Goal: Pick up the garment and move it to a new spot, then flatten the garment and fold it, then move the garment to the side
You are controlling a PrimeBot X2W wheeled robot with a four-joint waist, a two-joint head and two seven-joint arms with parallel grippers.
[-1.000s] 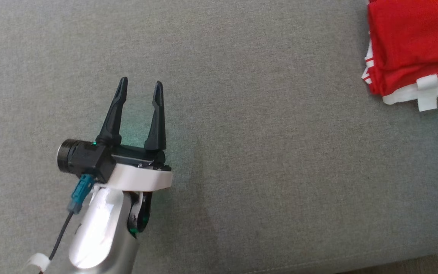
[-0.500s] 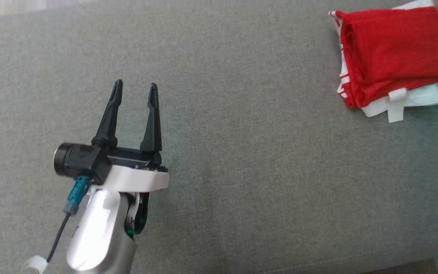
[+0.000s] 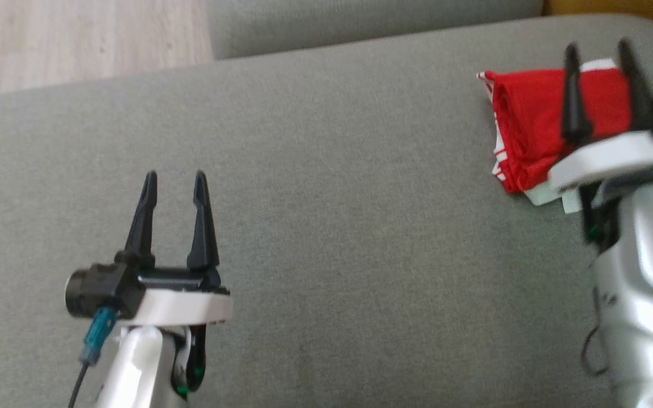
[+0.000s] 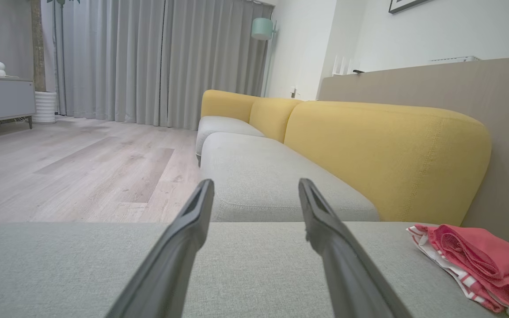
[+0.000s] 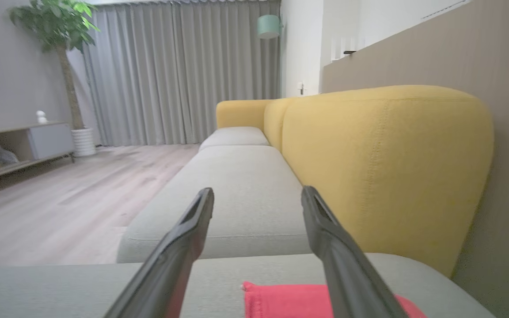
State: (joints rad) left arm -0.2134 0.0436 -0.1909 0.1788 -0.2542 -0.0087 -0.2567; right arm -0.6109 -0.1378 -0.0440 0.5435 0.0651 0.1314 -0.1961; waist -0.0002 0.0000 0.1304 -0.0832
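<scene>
Sofa seat (image 3: 326,238): grey cushion beneath both hands.
Garment (image 3: 525,119): red with white trim, folded into a compact bundle, just below and ahead of the right hand (image 3: 597,46), well off to the right of the left hand (image 3: 175,175).
Progress: apparently folded and set aside; little left, judging by this.
Right hand: fingers spread wide, gripping nothing.
Left hand: fingers spread wide, empty.
Head view: both hands and the bundle together.
Left wrist view: stacked fold layers edge-on, plus yellow backrest (image 4: 382,150).
</scene>
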